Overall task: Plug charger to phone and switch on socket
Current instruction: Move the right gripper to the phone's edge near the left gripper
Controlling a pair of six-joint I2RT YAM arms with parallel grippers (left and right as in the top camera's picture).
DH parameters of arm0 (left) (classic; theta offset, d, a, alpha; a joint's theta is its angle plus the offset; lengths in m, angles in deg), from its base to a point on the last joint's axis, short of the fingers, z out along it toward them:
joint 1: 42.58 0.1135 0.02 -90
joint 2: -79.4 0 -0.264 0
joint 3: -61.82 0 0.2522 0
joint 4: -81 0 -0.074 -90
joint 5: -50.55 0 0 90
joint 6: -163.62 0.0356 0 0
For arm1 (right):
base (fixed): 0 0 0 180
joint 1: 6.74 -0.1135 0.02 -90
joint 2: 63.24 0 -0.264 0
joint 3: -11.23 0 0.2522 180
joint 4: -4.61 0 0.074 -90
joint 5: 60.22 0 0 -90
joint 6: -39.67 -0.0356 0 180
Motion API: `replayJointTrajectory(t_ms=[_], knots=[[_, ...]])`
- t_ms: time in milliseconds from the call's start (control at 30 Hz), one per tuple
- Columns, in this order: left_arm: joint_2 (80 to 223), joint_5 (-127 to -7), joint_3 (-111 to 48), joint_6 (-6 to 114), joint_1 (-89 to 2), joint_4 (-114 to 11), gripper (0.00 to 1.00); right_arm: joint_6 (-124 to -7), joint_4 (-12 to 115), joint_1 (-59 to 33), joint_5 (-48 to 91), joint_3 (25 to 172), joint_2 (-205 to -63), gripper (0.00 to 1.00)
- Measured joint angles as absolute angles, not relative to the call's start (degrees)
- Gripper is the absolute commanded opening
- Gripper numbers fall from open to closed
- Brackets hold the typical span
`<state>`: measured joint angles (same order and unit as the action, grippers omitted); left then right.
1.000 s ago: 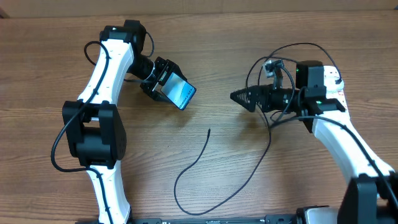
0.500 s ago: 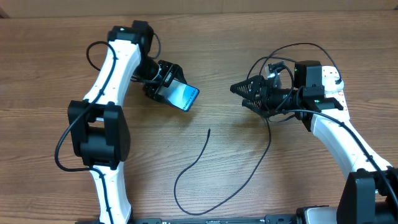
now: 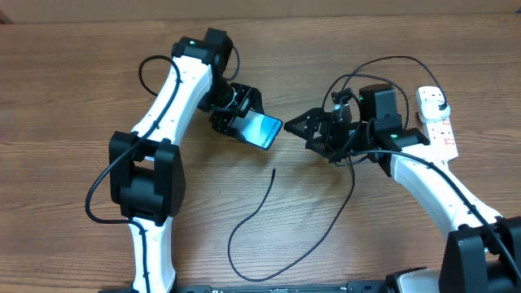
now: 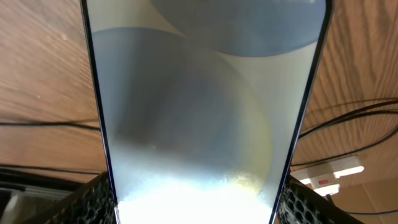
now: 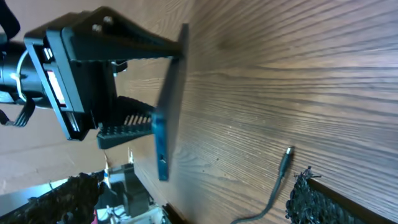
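While my left claw (image 3: 244,121) grips the phone (image 3: 264,130) just above the bench (image 3: 65,98), my right claw (image 3: 295,127) gapes empty, the charger (image 3: 273,172) lies loose, and the far socket (image 3: 437,122) awaits switching.

Left wrist view: the phone (image 4: 199,93) overruns the top and bottom edges, and glare washes out its lower screen (no text legible). The left gripper's fingers (image 4: 90,200) show only as corner slivers.

Overhead: the right arm's wrist is just left of the socket (image 3: 440,126), whose red markings are too small to read. The charger (image 3: 272,179) passes under that arm, where it cannot be told from the arm's own wiring.
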<state>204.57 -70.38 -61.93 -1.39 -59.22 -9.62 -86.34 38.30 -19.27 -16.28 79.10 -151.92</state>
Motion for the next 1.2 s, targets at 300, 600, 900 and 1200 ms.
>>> replayJointTrajectory(t_ms=[300,600,900,1200], knots=[[204.57,-70.38,-61.93,-5.84,-62.13,-10.8,0.04,-86.36,38.21,-19.38,-15.8,79.1,-151.92,1.0],[204.57,-70.27,-61.93,-11.02,-64.51,-12.24,0.04,-86.71,40.18,-21.3,-10.27,79.1,-151.92,1.0],[204.57,-70.52,-61.93,-16.16,-66.68,-12.86,0.04,-90.36,40.22,-23.18,-5.7,79.1,-151.92,0.85],[204.57,-71.83,-61.93,-18.24,-67.25,-13.73,0.04,-93.9,40.26,-23.38,-4.09,79.1,-151.92,0.6]])
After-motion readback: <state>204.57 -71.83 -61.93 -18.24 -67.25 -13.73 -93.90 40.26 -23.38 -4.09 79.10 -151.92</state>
